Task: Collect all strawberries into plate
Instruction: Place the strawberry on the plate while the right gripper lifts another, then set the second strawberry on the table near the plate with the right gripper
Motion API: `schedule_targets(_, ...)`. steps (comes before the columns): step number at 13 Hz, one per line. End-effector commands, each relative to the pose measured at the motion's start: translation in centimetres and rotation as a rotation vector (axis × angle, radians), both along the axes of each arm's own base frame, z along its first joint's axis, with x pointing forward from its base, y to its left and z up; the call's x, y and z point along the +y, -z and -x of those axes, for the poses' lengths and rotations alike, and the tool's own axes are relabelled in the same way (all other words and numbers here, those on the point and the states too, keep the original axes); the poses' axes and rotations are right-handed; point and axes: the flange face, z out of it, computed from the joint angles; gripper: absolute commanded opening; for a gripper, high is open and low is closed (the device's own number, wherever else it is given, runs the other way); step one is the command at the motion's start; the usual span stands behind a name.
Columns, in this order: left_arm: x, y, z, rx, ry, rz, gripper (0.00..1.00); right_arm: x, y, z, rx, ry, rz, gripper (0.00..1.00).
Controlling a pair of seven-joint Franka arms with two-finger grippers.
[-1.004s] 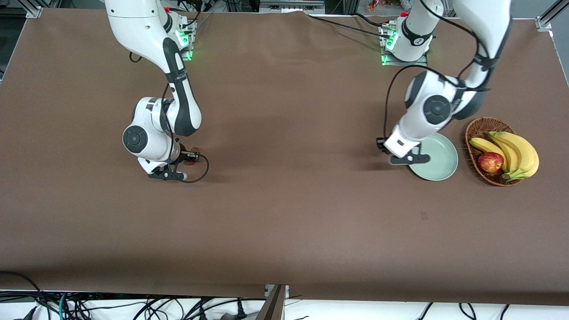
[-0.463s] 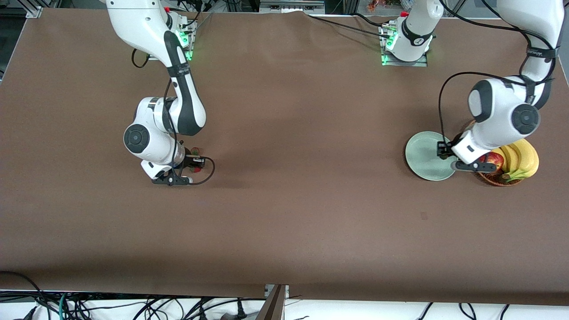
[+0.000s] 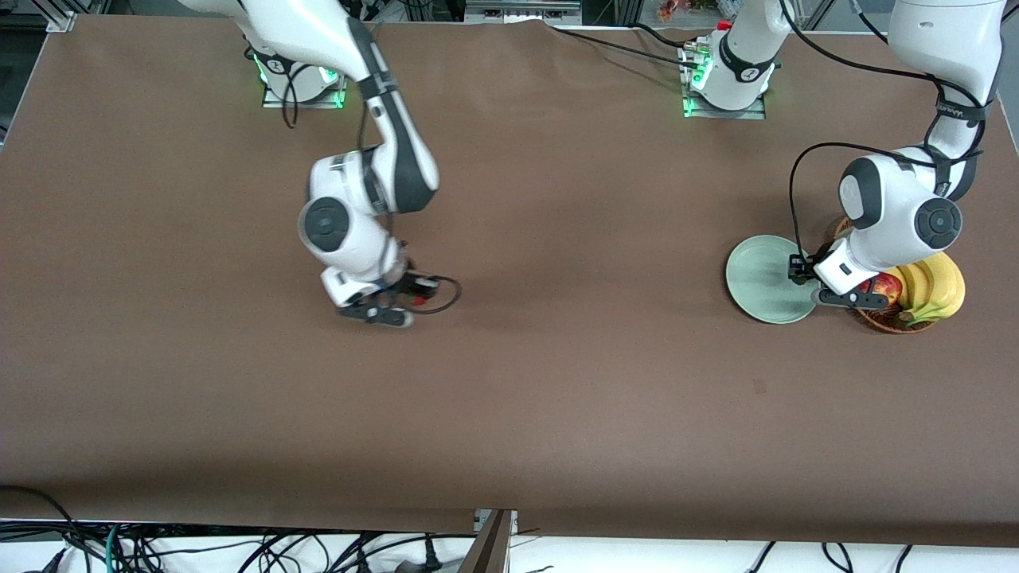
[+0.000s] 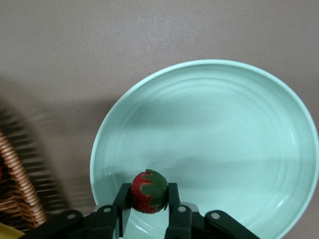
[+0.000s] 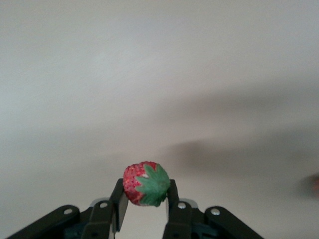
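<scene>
My left gripper is shut on a small red strawberry with a green top. It holds the berry just over the edge of the pale mint-green plate beside the basket. The plate's bare inside fills the left wrist view. My right gripper is shut on a second strawberry, which shows as a red speck in the front view. It holds that berry over bare table toward the right arm's end. No third strawberry shows clearly; a red blur lies at the edge of the right wrist view.
A brown wicker basket with bananas and a red apple stands beside the plate, at the left arm's end of the table. Its rim shows in the left wrist view. The brown table spreads between the arms.
The right arm has carried its strawberry away from its old spot, toward the table's middle. The left arm swung across the plate to its basket side a second ago, then barely moved.
</scene>
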Motion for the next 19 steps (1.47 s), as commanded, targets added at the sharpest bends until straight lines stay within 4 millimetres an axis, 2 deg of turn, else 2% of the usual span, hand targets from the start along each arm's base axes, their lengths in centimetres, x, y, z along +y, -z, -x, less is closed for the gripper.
schedule_targets(1,0.1,0.3,-0.1,-0.006,0.011,0.014,0.8,9.0,1.7,0.3,-0.005,0.132,-0.069,0.3)
schedule_targets(2,0.0,0.1,-0.1,-0.005,0.016,0.016,1.0,12.2,1.6,1.4,-0.011,0.179,-0.11,0.3)
schedule_targets(4,-0.1,-1.7,-0.5,-0.025,0.015,0.02,1.0,17.2,2.6,3.7,-0.035,0.279,-0.209,0.31)
schedule_targets(7,-0.9,-4.5,-0.9,-0.051,-0.011,0.029,1.0,24.5,5.3,9.0,-0.108,0.425,-0.379,0.32)
schedule_targets(8,-1.4,-5.0,-1.0,-0.059,-0.028,0.027,1.0,26.9,5.6,11.0,-0.124,0.467,-0.433,0.34)
schedule_targets(9,-1.9,-5.5,-1.2,-0.067,-0.041,0.027,1.0,28.4,5.6,12.4,-0.124,0.516,-0.477,0.52)
schedule_targets(10,-2.9,-5.6,-1.2,-0.063,-0.043,0.032,1.0,29.0,5.1,13.1,-0.128,0.539,-0.505,0.7)
schedule_targets(11,-3.5,-5.9,-1.3,-0.065,-0.05,0.034,1.0,29.2,4.6,13.2,-0.125,0.546,-0.513,0.85)
schedule_targets(12,-4.2,-6.1,-1.3,-0.067,-0.061,0.035,1.0,29.1,4.1,13.0,-0.125,0.551,-0.517,0.94)
schedule_targets(13,-5.0,-6.1,-1.4,-0.067,-0.063,0.037,1.0,28.9,3.4,12.5,-0.136,0.545,-0.52,0.99)
schedule_targets(14,-5.4,-6.1,-1.4,-0.065,-0.071,0.037,1.0,28.5,2.8,11.8,-0.144,0.533,-0.508,0.99)
schedule_targets(15,-5.5,-6.1,-1.4,-0.064,-0.077,0.037,1.0,27.2,3.2,10.3,-0.151,0.501,-0.424,0.99)
schedule_targets(17,-7.6,-6.0,-1.4,-0.06,-0.095,0.04,1.0,24.6,1.6,7.8,-0.151,0.363,-0.215,0.99)
schedule_targets(19,-11.7,-5.6,-1.5,-0.059,-0.142,0.044,1.0,19.6,-0.3,4.1,-0.109,0.2,-0.069,0.99)
